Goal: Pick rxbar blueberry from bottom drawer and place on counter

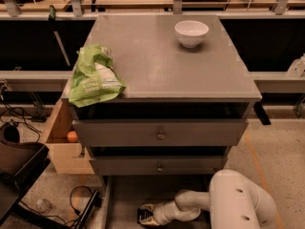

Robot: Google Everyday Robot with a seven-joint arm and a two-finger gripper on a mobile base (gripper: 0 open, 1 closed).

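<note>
Dark rxbar blueberry (143, 218) lies flat in the open bottom drawer (126, 194), pincer (152, 215) just beside it.

Matte grey is recorded on the counter (157, 66) and the bottom drawer (126, 194); the bowl (191, 32) is white, the snack bag (93, 78) green and white. The off-white gripper (148, 215) is seen inside that drawer at the dark rxbar blueberry (141, 218)

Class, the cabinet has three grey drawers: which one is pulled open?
The bottom drawer: its floor shows, with the gripper inside; the two above show only knobbed fronts.
</note>
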